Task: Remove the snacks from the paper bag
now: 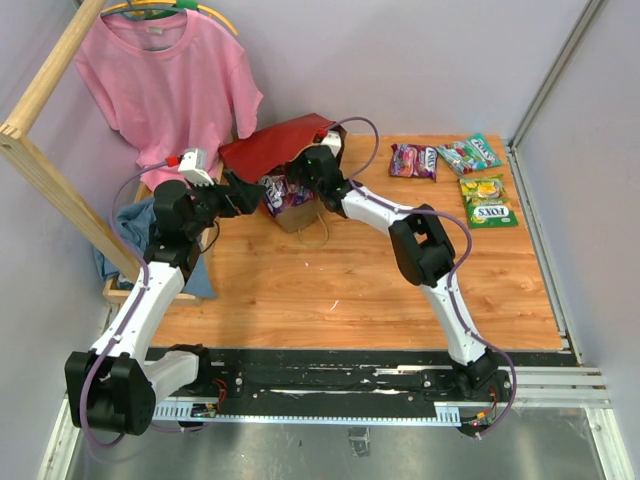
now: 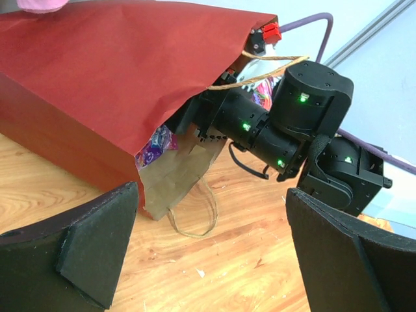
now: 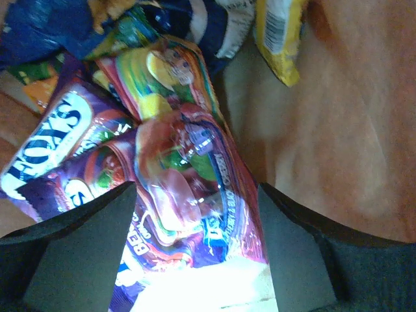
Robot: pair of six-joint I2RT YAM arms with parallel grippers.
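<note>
Wide-apart left jaws and right jaws, the latter by purple "FOX'S" packet [image 3: 45,140].

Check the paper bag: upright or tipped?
Tipped. The paper bag lies on its side on the table, red side up, handle loop flat on the wood, snack packets showing at its mouth.

A robot lab cell: plain lilac walls [image 1: 420,60], aluminium framing [image 1: 557,70], wooden test table [image 1: 330,290].
</note>
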